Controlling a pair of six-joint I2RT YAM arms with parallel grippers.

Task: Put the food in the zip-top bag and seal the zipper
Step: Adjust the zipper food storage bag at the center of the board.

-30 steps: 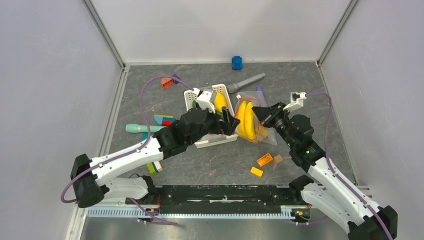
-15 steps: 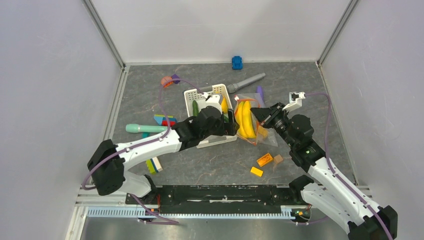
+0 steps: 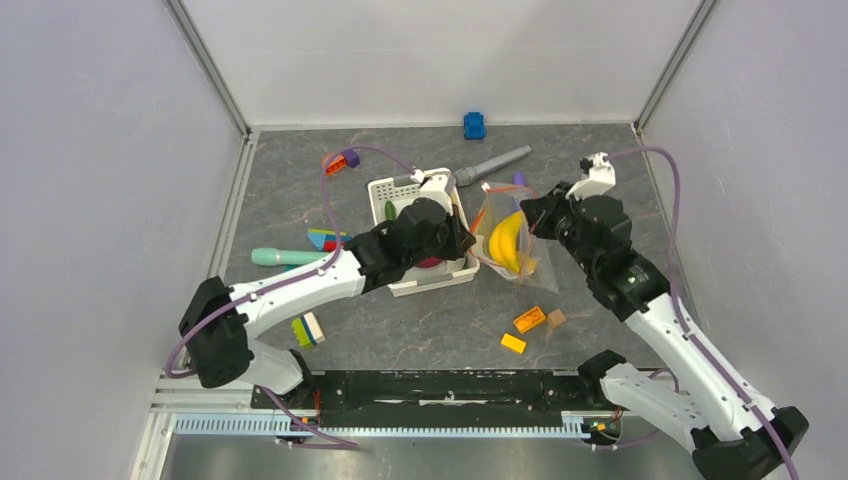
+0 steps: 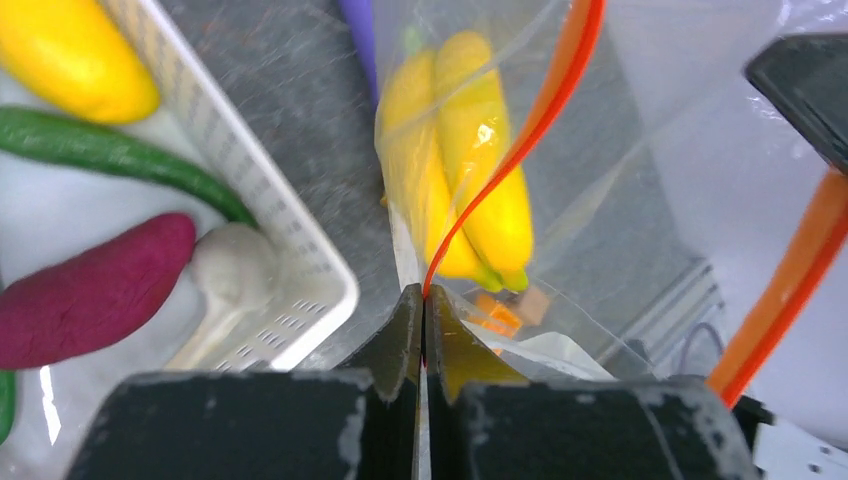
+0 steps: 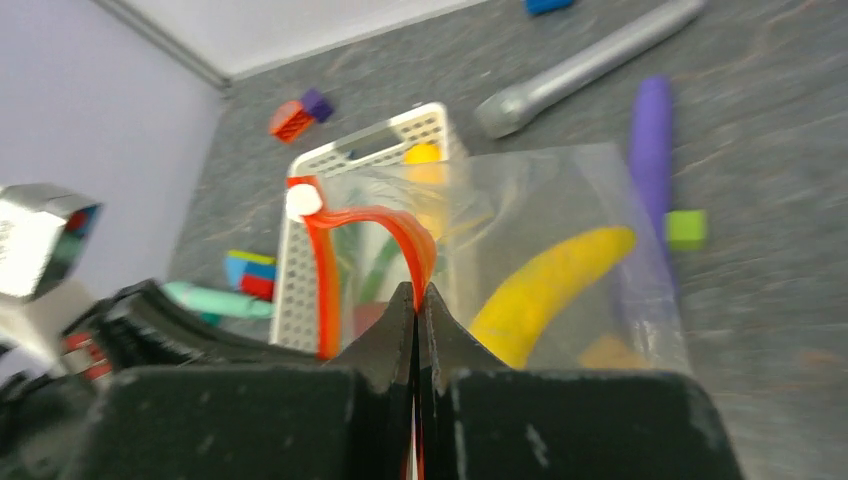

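Note:
The clear zip-top bag (image 3: 515, 240) stands just right of the white basket (image 3: 385, 190), with yellow banana pieces (image 4: 470, 160) inside it. Its orange-red zipper (image 4: 520, 150) curves across the open mouth. My left gripper (image 4: 424, 300) is shut on the zipper's near edge. My right gripper (image 5: 416, 295) is shut on the zipper (image 5: 400, 230) at the opposite side, holding the mouth up. Inside the basket (image 4: 290, 260) lie a yellow piece (image 4: 75, 60), a green cucumber (image 4: 110, 160), a purple-red sweet potato (image 4: 95, 290) and a whitish piece (image 4: 230, 275).
A grey cylinder (image 3: 495, 162) and a long purple cylinder (image 5: 652, 150) lie behind the bag, with a green cube (image 5: 686, 228) beside it. Orange and yellow blocks (image 3: 529, 320) sit in front. A teal cylinder (image 3: 285, 257) and coloured blocks lie left of the basket. A blue toy (image 3: 474, 125) rests at the back wall.
My left gripper has come down a little at the basket's right side and shut on the bag's zipper edge. My right arm has raised the bag's mouth up and back.

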